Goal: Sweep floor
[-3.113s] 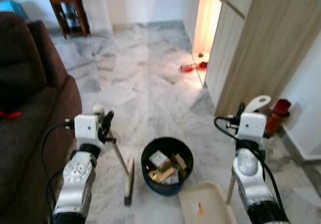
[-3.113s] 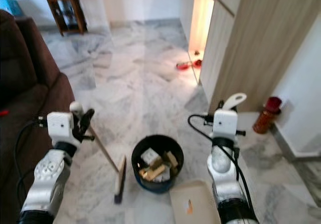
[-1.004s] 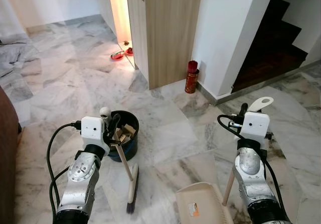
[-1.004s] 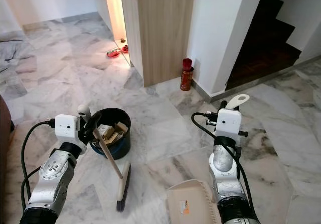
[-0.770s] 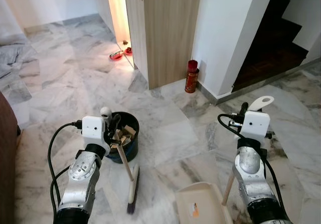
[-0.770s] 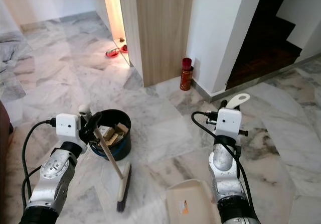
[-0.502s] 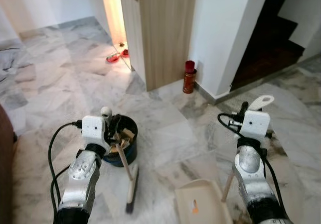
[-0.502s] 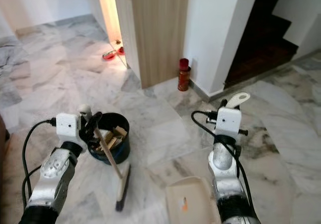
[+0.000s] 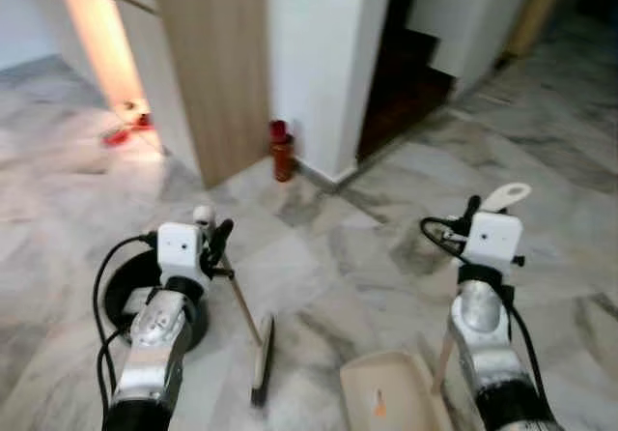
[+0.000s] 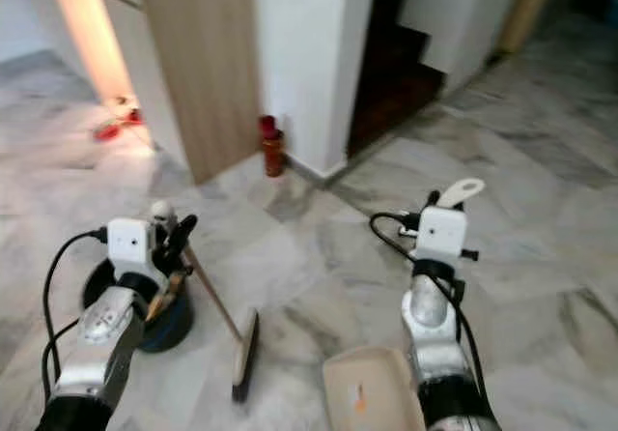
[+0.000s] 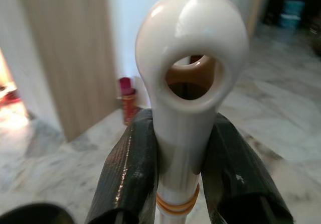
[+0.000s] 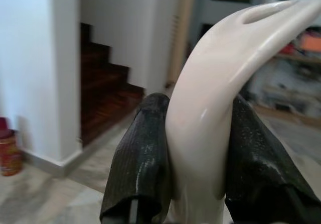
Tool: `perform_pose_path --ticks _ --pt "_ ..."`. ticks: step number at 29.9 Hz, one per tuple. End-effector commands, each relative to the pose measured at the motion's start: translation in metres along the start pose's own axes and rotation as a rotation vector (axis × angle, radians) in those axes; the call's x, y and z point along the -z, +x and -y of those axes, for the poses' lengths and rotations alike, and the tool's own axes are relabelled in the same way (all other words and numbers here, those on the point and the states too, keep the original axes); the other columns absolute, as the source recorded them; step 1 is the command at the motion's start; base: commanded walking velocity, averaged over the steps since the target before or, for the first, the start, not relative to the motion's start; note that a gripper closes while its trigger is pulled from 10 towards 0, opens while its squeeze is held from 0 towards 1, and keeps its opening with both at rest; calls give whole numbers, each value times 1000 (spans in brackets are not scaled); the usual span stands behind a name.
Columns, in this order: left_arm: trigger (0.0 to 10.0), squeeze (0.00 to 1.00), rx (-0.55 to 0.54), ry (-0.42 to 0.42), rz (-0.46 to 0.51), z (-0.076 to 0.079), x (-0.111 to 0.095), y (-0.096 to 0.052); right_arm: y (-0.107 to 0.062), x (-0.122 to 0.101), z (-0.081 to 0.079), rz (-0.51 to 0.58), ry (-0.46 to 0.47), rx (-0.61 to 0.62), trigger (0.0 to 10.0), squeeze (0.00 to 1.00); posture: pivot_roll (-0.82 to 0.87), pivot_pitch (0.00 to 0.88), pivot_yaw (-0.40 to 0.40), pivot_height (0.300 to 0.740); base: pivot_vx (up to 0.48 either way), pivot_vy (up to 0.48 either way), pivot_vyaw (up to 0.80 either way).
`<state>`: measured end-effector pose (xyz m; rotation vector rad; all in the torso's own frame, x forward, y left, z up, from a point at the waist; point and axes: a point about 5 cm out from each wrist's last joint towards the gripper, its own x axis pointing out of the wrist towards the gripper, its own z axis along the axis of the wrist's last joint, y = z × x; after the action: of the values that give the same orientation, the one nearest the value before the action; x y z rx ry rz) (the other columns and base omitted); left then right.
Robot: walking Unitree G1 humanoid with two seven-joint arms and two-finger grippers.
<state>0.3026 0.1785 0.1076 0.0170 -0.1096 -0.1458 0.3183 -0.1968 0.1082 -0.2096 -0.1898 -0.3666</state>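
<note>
Two tools are clamped: broom [image 9: 253, 340] in the left gripper [image 9: 214, 243] at 9 o'clock, dustpan [image 9: 386, 397] in the right gripper [image 9: 470, 211] at 3, suggesting sweeping is unfinished.

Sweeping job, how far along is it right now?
Looks done: nothing I can confirm; the dustpan tray holds only one small orange scrap. In hand: the left gripper is shut on the broom, the right gripper on the dustpan handle. Left: the sweeping itself, then emptying into the black bin.
</note>
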Motion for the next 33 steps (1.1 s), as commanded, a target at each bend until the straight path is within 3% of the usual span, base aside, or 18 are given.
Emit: perform_pose_path --ticks 1,33 --pt "10000 0 15 12 45 3 -10 5 5 -7 3 23 17 20 10000 0 -130 0 55 740 0 0 -800" --pt "10000 0 6 12 50 4 -11 7 7 -7 6 19 17 12 10000 0 -91 0 35 740 0 0 -800"
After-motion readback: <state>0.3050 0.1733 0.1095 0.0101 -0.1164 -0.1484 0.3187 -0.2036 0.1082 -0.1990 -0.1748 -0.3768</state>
